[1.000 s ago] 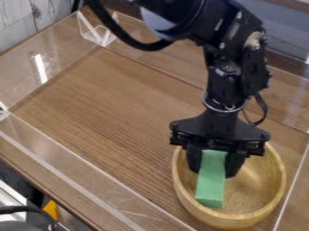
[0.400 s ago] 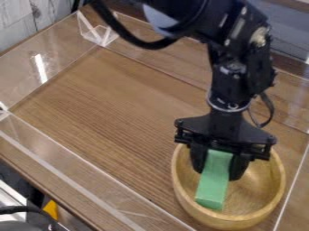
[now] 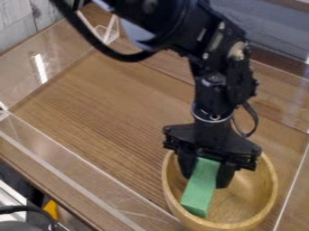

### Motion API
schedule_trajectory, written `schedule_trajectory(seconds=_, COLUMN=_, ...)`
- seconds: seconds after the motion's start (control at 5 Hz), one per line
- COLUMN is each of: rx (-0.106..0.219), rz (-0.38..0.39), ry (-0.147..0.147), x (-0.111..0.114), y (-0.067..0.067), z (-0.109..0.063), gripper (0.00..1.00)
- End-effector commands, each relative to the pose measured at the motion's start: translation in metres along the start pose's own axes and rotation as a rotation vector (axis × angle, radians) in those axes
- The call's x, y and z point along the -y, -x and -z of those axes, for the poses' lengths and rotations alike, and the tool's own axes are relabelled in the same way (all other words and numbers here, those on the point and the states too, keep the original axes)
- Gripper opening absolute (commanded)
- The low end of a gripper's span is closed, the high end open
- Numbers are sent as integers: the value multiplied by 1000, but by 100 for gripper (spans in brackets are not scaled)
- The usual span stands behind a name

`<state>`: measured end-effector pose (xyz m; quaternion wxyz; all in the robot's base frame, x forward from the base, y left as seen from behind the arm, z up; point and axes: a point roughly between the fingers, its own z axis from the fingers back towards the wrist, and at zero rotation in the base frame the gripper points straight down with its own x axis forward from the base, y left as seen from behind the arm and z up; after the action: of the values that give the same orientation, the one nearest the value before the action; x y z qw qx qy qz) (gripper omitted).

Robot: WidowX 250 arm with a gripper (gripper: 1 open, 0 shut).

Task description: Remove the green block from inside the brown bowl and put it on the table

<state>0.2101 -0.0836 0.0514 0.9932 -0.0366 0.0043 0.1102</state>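
The green block [image 3: 200,190] leans tilted inside the brown bowl [image 3: 262,200], which sits at the near right of the table [image 3: 108,108]. Its lower end rests near the bowl's front wall. My gripper [image 3: 210,171] points straight down into the bowl, and its black fingers [image 3: 189,166] clamp the block's upper end from both sides. The jaws stand shut on the block. The block's top edge is visible between the fingers.
Clear acrylic walls [image 3: 36,68] run along the table's left and back edges, and another [image 3: 85,194] along the front. The black arm [image 3: 182,32] reaches in from the top of the view. Bare wood lies left of the bowl.
The gripper has rolled slightly and shifted a little left and nearer, and the block has turned with it. The bowl also looks nudged slightly left.
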Motion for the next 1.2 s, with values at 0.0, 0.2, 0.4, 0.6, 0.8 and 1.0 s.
schedule_trajectory(seconds=0.0, rx=29, rz=19, ry=17, x=-6, y=2, z=-7, gripper=0)
schedule_trajectory(seconds=0.2, rx=29, rz=7, ry=15, x=-8, y=3, z=-7, gripper=0)
schedule_trajectory(seconds=0.4, rx=30, rz=-8, ry=16, x=-10, y=4, z=-10, gripper=0)
schedule_trajectory(seconds=0.6, rx=32, rz=-38, ry=16, x=-15, y=-1, z=-10, gripper=0)
schedule_trajectory(seconds=0.8, rx=33, rz=-67, ry=15, x=-21, y=-5, z=-10, gripper=0)
schedule_trajectory(seconds=1.0, rx=33, rz=-45, ry=13, x=-27, y=-7, z=-4, gripper=0)
